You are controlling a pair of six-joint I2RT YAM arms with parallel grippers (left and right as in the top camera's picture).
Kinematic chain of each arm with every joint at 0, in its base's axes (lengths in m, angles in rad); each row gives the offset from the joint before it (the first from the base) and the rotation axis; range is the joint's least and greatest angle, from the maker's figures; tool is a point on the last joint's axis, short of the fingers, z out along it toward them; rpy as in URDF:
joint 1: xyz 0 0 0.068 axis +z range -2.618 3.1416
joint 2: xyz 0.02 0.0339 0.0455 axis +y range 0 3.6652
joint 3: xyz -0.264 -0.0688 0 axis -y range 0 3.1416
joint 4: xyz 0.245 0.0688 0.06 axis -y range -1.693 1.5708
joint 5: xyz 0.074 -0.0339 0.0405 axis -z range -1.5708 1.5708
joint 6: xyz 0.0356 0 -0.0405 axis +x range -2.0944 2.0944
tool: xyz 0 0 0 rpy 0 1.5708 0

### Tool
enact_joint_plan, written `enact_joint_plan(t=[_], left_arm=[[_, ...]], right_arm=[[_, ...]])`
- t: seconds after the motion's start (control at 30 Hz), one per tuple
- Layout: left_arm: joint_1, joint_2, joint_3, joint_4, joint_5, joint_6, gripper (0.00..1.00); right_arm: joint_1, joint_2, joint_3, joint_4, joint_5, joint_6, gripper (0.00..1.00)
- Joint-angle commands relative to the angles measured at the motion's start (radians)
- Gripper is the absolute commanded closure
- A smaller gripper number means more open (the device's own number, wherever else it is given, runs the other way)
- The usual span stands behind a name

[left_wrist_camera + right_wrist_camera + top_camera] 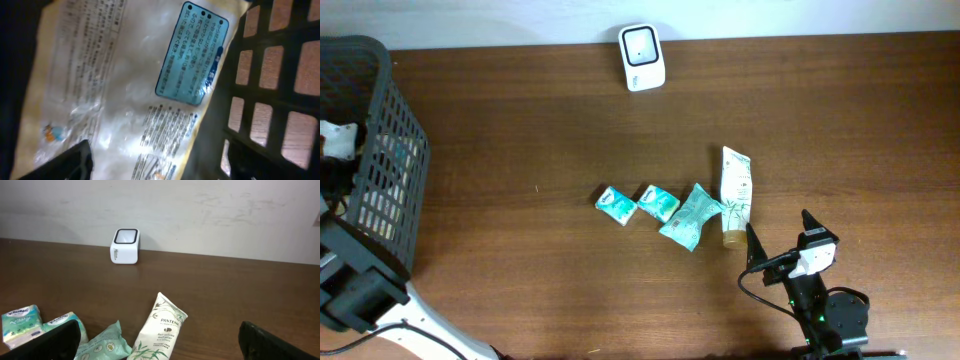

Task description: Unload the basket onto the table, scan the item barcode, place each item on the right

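Observation:
A white barcode scanner [642, 57] [125, 246] stands at the table's far edge. In the left wrist view, a shiny white packet [130, 85] with a blue label fills the picture inside the black basket [380, 150]. My left gripper [160, 170] hangs just over it, open, with its left finger [75, 162] over the packet and its right finger past the packet's right edge. A white Pantene tube [735, 190] [162, 325], a teal wipes pack [692, 215] [102, 342] and two small teal packets [616, 204] [658, 202] lie mid-table. My right gripper [778, 225] [165, 345] stands open just in front of the tube, holding nothing.
The basket's mesh wall [270, 100] rises close to the right of my left gripper. The basket takes up the table's left end, with my left arm reaching down into it. A pale wall backs the table behind the scanner.

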Motion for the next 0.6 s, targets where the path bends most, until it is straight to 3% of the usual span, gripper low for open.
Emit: enact_joint_plan(t=[0.0,0.1,0.17,0.23,0.3,0.33,0.37,0.57], left_arm=[[0.004,0.070,-0.003,0.006,0.041,0.040,0.12],[0.005,0.109,-0.003,0.012,0.039,0.047,0.11],[0.005,0.123,-0.003,0.026,0.016,0.046,0.21],[0.005,0.124,-0.003,0.037,-0.034,0.046,0.38],[0.005,0.124,-0.003,0.046,-0.096,0.045,0.63],[0.005,0.124,-0.003,0.054,-0.134,0.016,0.85],[0.005,0.124,-0.003,0.063,-0.166,-0.020,0.98],[0.004,0.122,0.039,0.073,-0.250,-0.214,1.00]], right_arm=[[-0.006,-0.006,-0.005,-0.004,-0.005,0.004,0.01],[-0.006,-0.006,-0.005,-0.004,-0.005,0.004,0.01],[-0.006,-0.006,-0.005,-0.004,-0.005,0.004,0.01],[-0.006,-0.006,-0.005,-0.004,-0.005,0.004,0.01],[-0.006,-0.006,-0.005,-0.004,-0.005,0.004,0.01],[-0.006,-0.006,-0.005,-0.004,-0.005,0.004,0.01],[-0.006,-0.006,-0.005,-0.004,-0.005,0.004,0.01],[-0.006,-0.006,-0.005,-0.004,-0.005,0.004,0.01]])
